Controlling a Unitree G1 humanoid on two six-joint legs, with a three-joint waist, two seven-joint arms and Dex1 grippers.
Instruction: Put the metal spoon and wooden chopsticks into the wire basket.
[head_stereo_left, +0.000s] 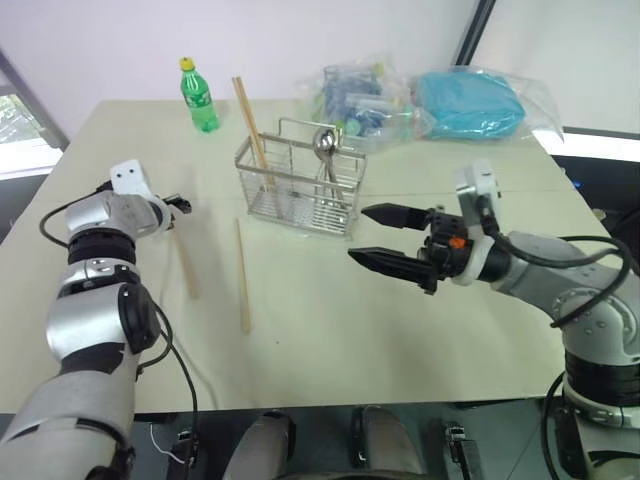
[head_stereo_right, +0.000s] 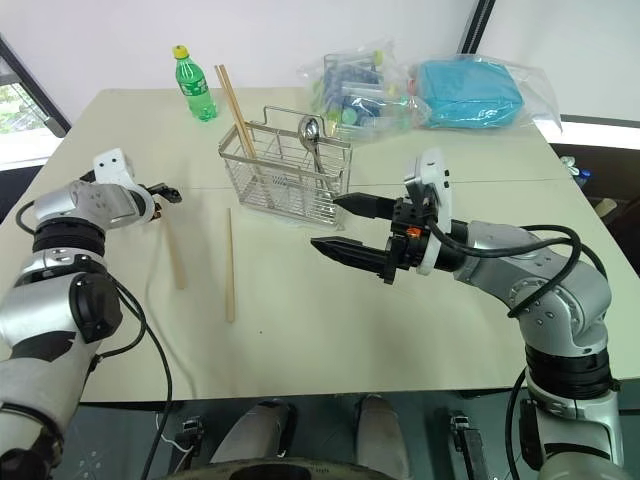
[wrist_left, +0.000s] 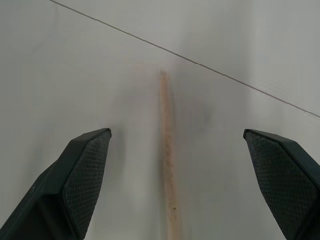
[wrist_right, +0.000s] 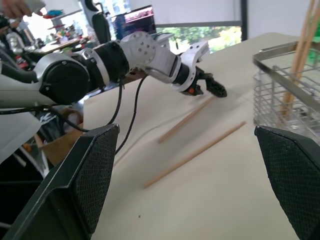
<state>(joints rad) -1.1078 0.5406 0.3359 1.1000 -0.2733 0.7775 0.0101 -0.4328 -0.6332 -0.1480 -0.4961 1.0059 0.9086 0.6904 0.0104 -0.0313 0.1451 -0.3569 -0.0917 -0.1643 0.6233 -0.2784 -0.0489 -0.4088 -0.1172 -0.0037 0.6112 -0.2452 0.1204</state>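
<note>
The wire basket (head_stereo_left: 300, 190) stands mid-table. The metal spoon (head_stereo_left: 325, 146) stands upright inside it, and two wooden chopsticks (head_stereo_left: 251, 125) lean out of its left end. Two more chopsticks lie flat on the table in front of the basket, one (head_stereo_left: 243, 276) to the right of the other (head_stereo_left: 186, 264). My left gripper (head_stereo_left: 178, 206) hovers open over the far end of the left chopstick (wrist_left: 167, 165), which runs between its fingers (wrist_left: 85, 175) untouched. My right gripper (head_stereo_left: 358, 233) hangs open and empty in front of the basket's right end, pointing left.
A green bottle (head_stereo_left: 199, 96) stands at the back left. Clear plastic bags (head_stereo_left: 430, 100) with blue contents lie at the back right behind the basket. The table's front edge (head_stereo_left: 330, 405) is near my body.
</note>
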